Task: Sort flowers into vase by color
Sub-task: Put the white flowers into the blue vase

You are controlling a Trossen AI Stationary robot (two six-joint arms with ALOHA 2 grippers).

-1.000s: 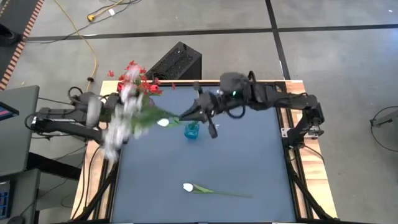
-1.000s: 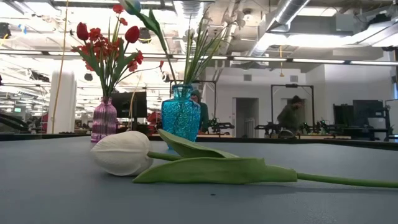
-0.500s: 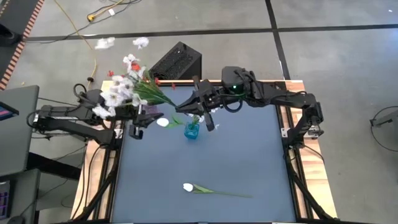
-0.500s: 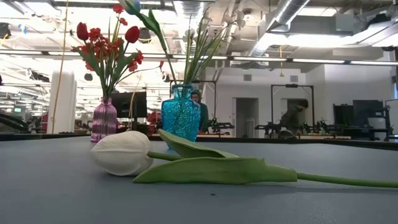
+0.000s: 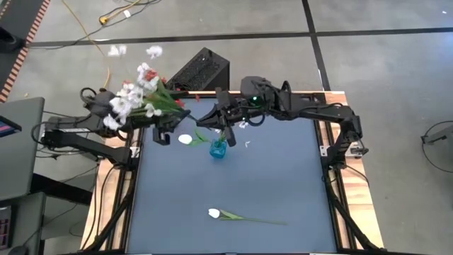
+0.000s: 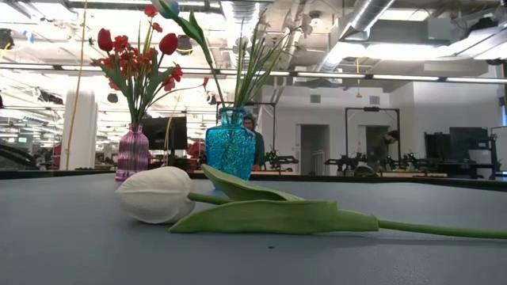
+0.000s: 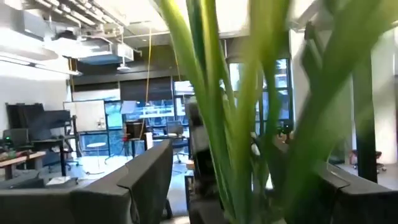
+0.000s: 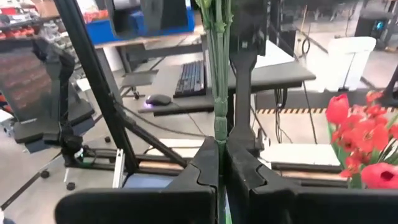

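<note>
From above we see the left gripper at the far left edge of the table, by the white blossom sprays, which spread out past that far-left corner; in its wrist view green stems fill the frame up close; it is part open

In the low view a pink vase at far left holds red flowers. Right of it stands a blue vase at the far middle of the table, with green stems rising out of it in the low view. A white tulip bud shows just left of the blue vase from above

The right gripper is high above the blue vase, clenched on a green stem that runs between its fingers in its wrist view

A white tulip lies on the near middle of the table, bud to the left, stem running right, well apart from both grippers

A black box sits on the floor beyond the table's far edge
</note>
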